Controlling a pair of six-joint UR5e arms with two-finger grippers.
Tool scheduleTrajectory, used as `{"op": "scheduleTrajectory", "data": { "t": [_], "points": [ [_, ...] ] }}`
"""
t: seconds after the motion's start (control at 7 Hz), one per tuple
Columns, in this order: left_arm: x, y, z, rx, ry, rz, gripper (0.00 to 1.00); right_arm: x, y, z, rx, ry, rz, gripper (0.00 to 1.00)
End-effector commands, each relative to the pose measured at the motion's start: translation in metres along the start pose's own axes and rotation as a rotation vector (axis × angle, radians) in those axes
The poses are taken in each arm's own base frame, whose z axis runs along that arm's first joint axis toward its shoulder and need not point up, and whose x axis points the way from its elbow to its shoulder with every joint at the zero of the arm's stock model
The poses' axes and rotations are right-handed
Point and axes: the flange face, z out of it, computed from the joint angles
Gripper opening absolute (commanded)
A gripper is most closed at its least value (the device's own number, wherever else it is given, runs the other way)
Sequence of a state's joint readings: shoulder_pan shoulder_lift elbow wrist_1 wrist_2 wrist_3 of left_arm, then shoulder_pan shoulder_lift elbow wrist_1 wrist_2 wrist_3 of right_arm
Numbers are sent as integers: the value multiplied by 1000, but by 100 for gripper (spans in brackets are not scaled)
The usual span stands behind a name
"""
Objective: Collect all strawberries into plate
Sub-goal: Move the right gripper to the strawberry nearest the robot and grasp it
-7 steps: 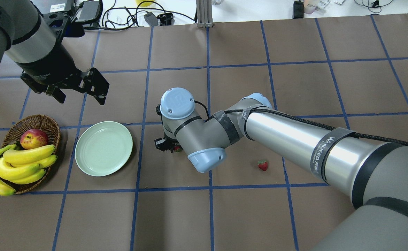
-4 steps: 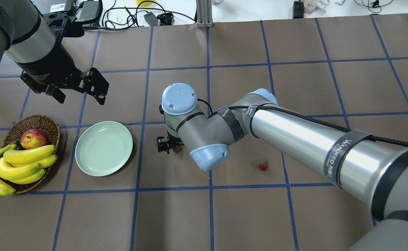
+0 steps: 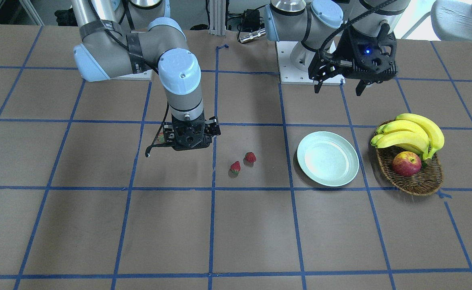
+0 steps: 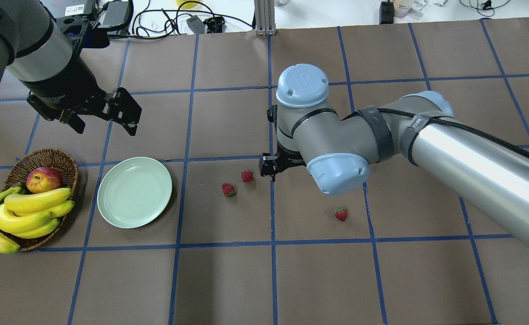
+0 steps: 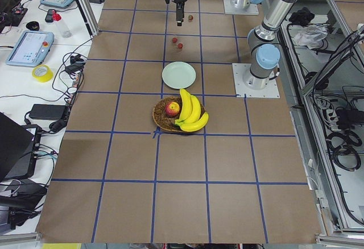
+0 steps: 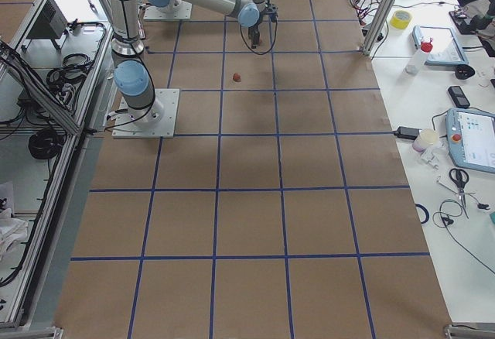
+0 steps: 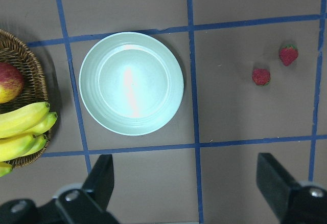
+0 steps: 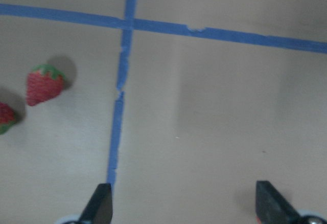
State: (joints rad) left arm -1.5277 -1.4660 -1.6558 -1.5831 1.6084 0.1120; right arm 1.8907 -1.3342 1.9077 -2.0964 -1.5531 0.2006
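Observation:
Three strawberries lie on the brown table: two close together (image 4: 228, 189) (image 4: 247, 176) right of the mint-green plate (image 4: 134, 192), and a third (image 4: 341, 213) farther right. The plate holds nothing. My right gripper (image 4: 268, 168) is open and empty, pointing down just right of the pair. Its wrist view shows that pair of strawberries at the left (image 8: 43, 86) (image 8: 5, 116). My left gripper (image 4: 104, 125) is open and empty, hovering high behind the plate. Its wrist view shows the plate (image 7: 131, 83) and two strawberries (image 7: 261, 76) (image 7: 288, 54).
A brown wicker basket (image 4: 67, 162) with bananas (image 4: 29, 212) and a red-yellow apple (image 4: 44, 179) stands left of the plate. Cables and gear lie along the table's far edge (image 4: 192, 20). The right arm's forearm (image 4: 472, 153) spans the right half.
My right gripper has risen off the nearer strawberry and moved right and back, uncovering the pair. The left arm has not moved.

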Motion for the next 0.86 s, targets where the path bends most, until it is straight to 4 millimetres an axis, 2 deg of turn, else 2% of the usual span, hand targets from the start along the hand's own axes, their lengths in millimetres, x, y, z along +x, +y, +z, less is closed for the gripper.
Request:
{"op": "scheduleTrajectory", "data": {
  "t": [0.0,0.29,0.71],
  "points": [
    [0,0,1,-1,2,-1,100,39,30,39,25,48,36,99],
    [0,-1,1,-1,4,0,100,55,51,69,16,44,50,97],
    [0,-2,3,-5,6,-1,100,67,61,82,-13,51,76,93]
  ]
}}
